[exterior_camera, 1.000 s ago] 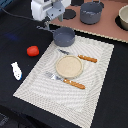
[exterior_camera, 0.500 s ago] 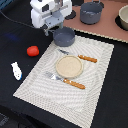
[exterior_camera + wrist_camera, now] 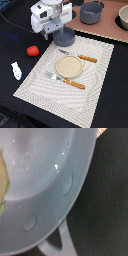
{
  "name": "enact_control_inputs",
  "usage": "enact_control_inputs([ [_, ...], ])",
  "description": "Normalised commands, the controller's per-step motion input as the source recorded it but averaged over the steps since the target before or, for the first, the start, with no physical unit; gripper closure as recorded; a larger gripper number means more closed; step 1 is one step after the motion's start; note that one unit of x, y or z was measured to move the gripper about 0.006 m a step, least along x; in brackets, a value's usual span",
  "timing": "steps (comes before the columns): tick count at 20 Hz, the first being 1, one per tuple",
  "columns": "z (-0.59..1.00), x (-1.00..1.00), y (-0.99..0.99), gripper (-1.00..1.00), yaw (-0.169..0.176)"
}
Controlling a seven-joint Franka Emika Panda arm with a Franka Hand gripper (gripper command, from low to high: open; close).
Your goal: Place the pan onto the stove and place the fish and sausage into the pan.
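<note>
The grey-blue pan [image 3: 64, 36] sits on the black table at the far edge of the woven placemat, off the pinkish-tan stove [image 3: 102, 27]. My white gripper [image 3: 49, 33] hangs right over the pan's side toward the exterior view's left; its body hides the fingers. The wrist view is filled by the pan's inside and rim [image 3: 45, 173], with the handle base [image 3: 56, 241] at the edge; a fingertip shows at the left edge. The red sausage [image 3: 33, 50] and the white fish [image 3: 16, 70] lie on the black table at the exterior view's left, apart from the gripper.
A taller grey pot [image 3: 91, 12] stands on the stove, with a second vessel [image 3: 123, 17] at its right end. The placemat [image 3: 95, 75] bears a tan plate [image 3: 68, 66], a knife [image 3: 83, 58] and a fork [image 3: 67, 81] with orange handles.
The gripper has come down, closer to the pan. The pan, fish and sausage have not moved.
</note>
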Motion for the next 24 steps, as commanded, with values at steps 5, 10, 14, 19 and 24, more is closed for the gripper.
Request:
enact_control_inputs([
  [5,-0.16,0.00,0.00,-1.00,-0.044],
  [10,0.00,0.01,0.00,1.00,-0.029],
  [14,0.00,0.02,-0.01,1.00,-0.022],
  [19,0.00,0.03,0.00,1.00,-0.021],
  [24,0.00,0.05,0.00,1.00,-0.017],
])
